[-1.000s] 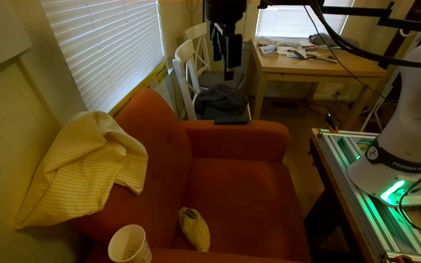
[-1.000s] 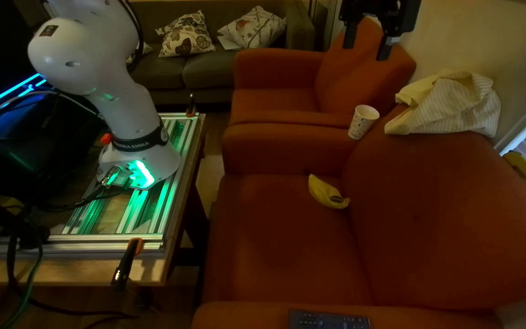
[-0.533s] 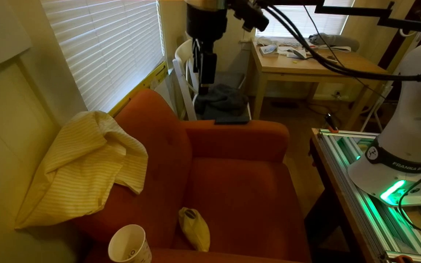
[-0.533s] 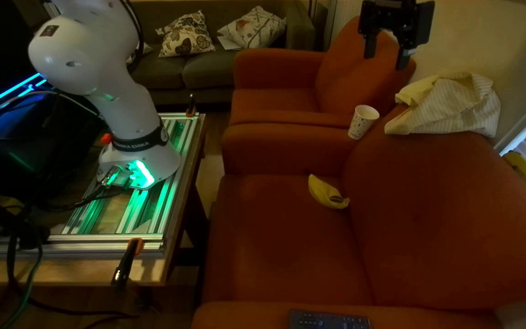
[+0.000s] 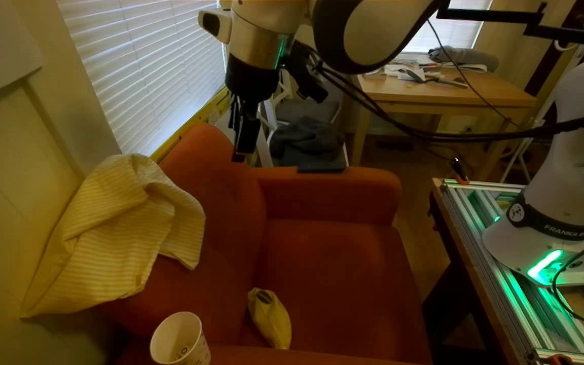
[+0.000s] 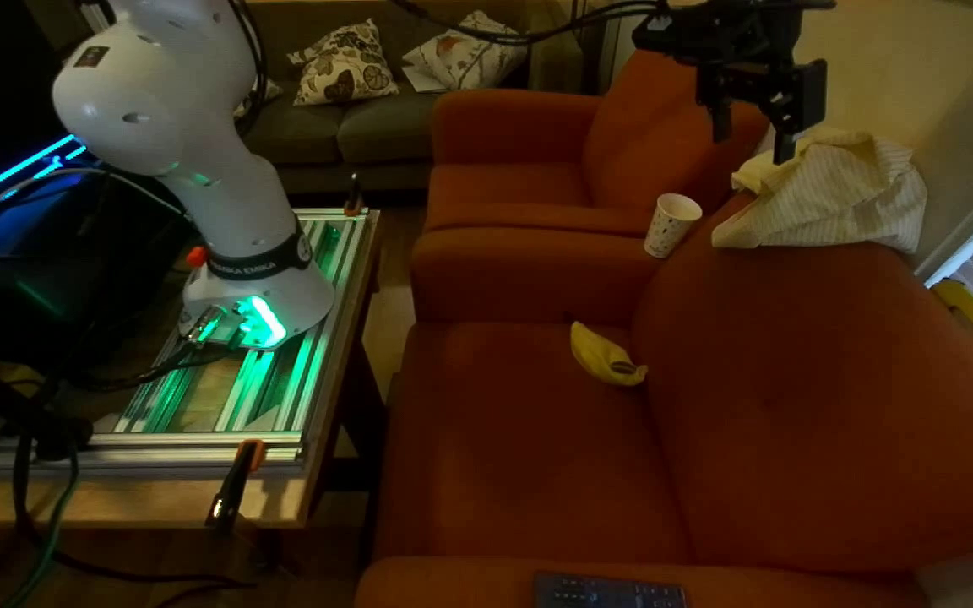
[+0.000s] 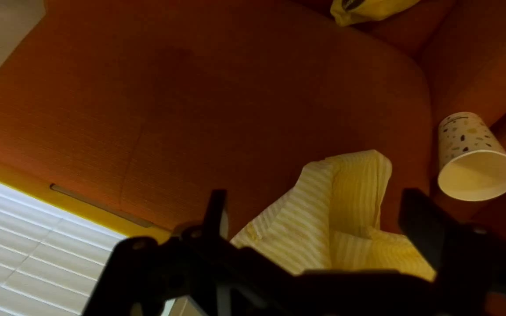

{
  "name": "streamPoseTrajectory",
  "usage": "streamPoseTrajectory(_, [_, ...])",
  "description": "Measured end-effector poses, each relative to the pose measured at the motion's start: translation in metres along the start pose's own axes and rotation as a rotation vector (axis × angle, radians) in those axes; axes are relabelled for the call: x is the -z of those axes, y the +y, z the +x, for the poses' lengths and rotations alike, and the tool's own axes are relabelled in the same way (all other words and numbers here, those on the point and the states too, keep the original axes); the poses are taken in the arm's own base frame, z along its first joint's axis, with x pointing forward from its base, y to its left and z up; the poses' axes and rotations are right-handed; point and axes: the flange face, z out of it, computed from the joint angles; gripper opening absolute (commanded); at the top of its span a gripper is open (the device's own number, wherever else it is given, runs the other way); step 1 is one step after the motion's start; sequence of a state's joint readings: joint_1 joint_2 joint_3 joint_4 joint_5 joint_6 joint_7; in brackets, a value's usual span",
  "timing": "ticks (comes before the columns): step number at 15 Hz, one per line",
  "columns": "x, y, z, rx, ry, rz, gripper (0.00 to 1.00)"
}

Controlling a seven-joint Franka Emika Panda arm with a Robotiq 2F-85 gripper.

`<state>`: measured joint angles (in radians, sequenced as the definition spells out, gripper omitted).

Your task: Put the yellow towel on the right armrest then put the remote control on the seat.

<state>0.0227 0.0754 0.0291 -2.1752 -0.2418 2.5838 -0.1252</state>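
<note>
above the rust-orange fabric backrest (image 6: 799, 405) our black gripper (image 6: 752, 147) hangs, fingers (image 7: 424, 224) spread, clear of the yellow-striped cloth towel (image 5: 124, 230) draped there; we should straddle one raised fold (image 7: 359, 191) before pinching; a dark oblong remote control (image 6: 609, 592) rests on the padded orange armrest (image 6: 453, 587)

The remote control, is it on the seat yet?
No, in an exterior view the remote control lies up on the armrest, not down on the seat.

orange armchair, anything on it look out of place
A yellow banana-shaped object lies on the orange fabric seat and a white speckled cup sits on the orange armrest, arguably odd spots for both. The striped yellow cloth towel lies rumpled over the orange backrest.
</note>
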Motion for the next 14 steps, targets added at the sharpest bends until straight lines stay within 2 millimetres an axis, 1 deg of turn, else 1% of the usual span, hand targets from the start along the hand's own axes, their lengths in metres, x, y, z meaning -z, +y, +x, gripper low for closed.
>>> streamPoseTrajectory(2, [-0.006, -0.001, 0.0, 0.001, -0.004, 0.003, 1.0])
streamPoseTrajectory(9, [-0.003, -0.001, 0.002, 0.002, 0.007, -0.001, 1.0])
streamPoseTrajectory(11, [0.001, -0.01, 0.008, 0.022, 0.057, 0.002, 1.0])
streamPoseTrajectory(14, [0.007, -0.036, 0.018, 0.075, 0.165, 0.013, 1.0])
